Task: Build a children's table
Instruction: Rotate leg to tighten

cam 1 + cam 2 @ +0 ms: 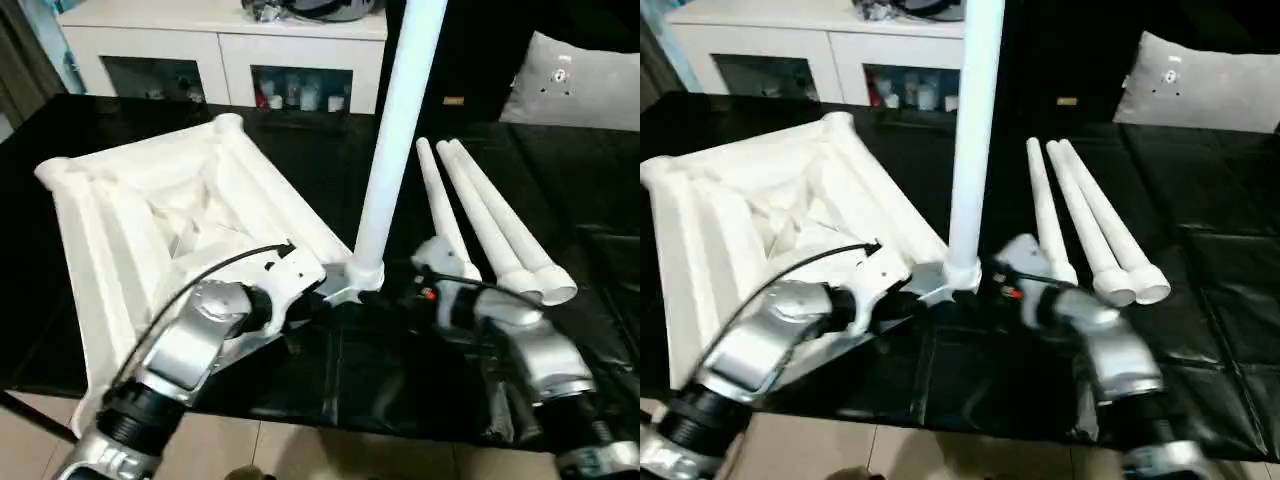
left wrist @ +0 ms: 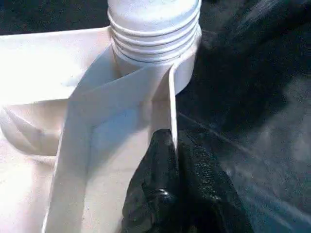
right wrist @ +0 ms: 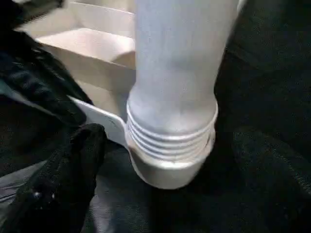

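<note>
Pinching a rib of the upturned top [image 1: 150, 215], the left gripper [image 2: 165, 160] is clamped shut on it just beside the near corner socket [image 3: 167, 167], probably to steady the top. One leg [image 1: 395, 150] stands upright in that socket, its thread not fully seated. The right gripper [image 3: 73, 160] sits beside it, fingers spread, holding nothing. Three spare legs [image 1: 490, 225] lie together on the black tabletop [image 1: 560, 180], toward its right edge, within reach
</note>
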`<state>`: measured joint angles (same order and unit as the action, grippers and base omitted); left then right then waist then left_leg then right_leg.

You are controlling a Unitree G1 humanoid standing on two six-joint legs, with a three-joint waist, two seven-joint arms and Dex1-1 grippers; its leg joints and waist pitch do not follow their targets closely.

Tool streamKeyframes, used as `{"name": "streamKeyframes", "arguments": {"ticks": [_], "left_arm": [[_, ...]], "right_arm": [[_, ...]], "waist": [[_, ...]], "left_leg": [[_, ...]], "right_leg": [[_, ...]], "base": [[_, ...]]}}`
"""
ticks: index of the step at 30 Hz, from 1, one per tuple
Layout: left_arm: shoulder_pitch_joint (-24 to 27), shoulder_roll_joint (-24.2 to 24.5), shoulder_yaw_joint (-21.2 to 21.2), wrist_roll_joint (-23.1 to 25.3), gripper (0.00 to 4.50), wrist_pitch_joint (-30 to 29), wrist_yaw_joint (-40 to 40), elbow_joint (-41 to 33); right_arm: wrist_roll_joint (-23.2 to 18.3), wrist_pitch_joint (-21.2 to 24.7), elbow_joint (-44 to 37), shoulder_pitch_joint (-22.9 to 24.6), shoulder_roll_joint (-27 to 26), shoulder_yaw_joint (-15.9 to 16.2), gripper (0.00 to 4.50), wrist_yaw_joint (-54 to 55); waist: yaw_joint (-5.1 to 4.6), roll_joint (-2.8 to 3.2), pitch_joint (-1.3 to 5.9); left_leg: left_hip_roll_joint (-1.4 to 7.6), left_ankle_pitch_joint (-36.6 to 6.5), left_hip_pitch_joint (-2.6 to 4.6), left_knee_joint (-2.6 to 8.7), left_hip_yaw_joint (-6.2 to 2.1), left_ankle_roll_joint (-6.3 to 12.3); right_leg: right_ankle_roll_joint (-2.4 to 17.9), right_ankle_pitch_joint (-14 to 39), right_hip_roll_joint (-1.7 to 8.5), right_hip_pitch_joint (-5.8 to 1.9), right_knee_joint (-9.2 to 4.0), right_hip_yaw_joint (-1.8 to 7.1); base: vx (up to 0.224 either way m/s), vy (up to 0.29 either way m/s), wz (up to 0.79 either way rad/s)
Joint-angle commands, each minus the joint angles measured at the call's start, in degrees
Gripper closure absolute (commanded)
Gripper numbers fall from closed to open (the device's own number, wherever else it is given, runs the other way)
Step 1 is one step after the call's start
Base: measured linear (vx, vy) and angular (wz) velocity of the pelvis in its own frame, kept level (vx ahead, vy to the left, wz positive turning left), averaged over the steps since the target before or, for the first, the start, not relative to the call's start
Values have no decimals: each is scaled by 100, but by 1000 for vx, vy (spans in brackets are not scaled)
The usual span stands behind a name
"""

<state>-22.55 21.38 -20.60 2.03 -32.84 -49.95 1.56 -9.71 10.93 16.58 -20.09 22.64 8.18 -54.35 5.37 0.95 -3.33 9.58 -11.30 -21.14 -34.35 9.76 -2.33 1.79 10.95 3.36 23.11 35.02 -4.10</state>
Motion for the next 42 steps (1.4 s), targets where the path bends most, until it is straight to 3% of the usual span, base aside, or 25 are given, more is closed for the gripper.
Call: {"name": "streamKeyframes", "arguments": {"ticks": [1, 2, 7, 12, 13, 14, 22, 23, 26, 33, 38, 42], "left_arm": [[-12, 131, -215, -47, 450, 273, -392, 30], [-26, 243, -266, -54, 450, 447, -564, 97], [-81, 658, -483, -135, 450, 981, -1289, 264], [-146, 965, -677, -190, 450, 1360, -1977, 302], [-155, 1002, -700, -203, 450, 1458, -2069, 311], [-169, 1054, -740, -207, 450, 1556, -2178, 318], [-183, 1115, -802, -201, 450, 1718, -2350, 389], [-185, 1111, -809, -195, 450, 1753, -2375, 411], [-193, 1102, -823, -191, 450, 1797, -2406, 438], [-183, 1093, -852, -176, 450, 1830, -2420, 443], [-158, 1078, -840, -156, 450, 1812, -2370, 450], [-79, 880, -675, -176, 450, 1421, -1915, 363]], "right_arm": [[-163, 57, -162, 41, 155, 54, 8, -381], [-206, 77, -211, 43, 260, 102, 8, -602], [-255, 67, -256, -22, 498, 268, 8, -1169], [3, -369, -45, -134, 570, 463, 8, -1310], [-1, -396, -36, -136, 582, 498, 8, -1375], [-66, -343, -40, -135, 581, 543, 8, -1511], [-279, -181, -161, -86, 496, 612, 55, -1785], [-274, -211, -153, -71, 483, 631, 83, -1804], [-238, -289, -83, -82, 406, 651, 88, -1776], [-217, -397, -17, -103, 281, 667, 163, -1737], [-277, -315, -114, -31, 289, 654, 176, -1806], [-421, 15, -352, 161, 161, 586, 177, -1582]], "waist": [[18, -36, 377], [34, 11, 375], [87, 25, 375], [131, 18, 382], [132, -18, 385], [138, 9, 385], [168, -4, 391], [166, -11, 388], [165, 4, 388], [163, 9, 383], [163, 12, 385], [176, 22, 377]], "left_leg": [[355, -653, 31, 368, -124, 499], [352, -691, 38, 362, -126, 509], [360, -839, 54, 375, -126, 435], [375, -841, 76, 381, -123, 320], [376, -819, 70, 381, -122, 331], [385, -785, 67, 386, -127, 350], [385, -748, 63, 378, -124, 341], [383, -726, 61, 377, -122, 340], [380, -703, 53, 376, -124, 341], [384, -785, 67, 385, -128, 295], [381, -760, 62, 383, -128, 297], [385, -773, 67, 383, -127, 298]], "right_leg": [[1126, 1015, 517, -340, -428, 320], [1145, 1011, 515, -335, -437, 319], [1179, 1044, 512, -330, -437, 319], [1210, 1079, 533, -323, -422, 325], [1212, 1051, 530, -330, -416, 324], [1238, 976, 529, -333, -396, 323], [1240, 985, 536, -339, -387, 324], [1241, 963, 538, -338, -385, 326], [1236, 948, 537, -337, -384, 323], [1225, 1041, 535, -333, -394, 323], [1232, 970, 533, -337, -385, 323], [1241, 965, 530, -332, -392, 326]], "base": [[0, 0, 0], [0, 0, 0], [0, 0, 0], [0, 0, 0], [0, 0, 0], [0, 0, 0], [0, 0, 0], [0, 0, 0], [0, 0, 0], [0, 0, 0], [0, 0, 0], [0, 0, 0]]}}
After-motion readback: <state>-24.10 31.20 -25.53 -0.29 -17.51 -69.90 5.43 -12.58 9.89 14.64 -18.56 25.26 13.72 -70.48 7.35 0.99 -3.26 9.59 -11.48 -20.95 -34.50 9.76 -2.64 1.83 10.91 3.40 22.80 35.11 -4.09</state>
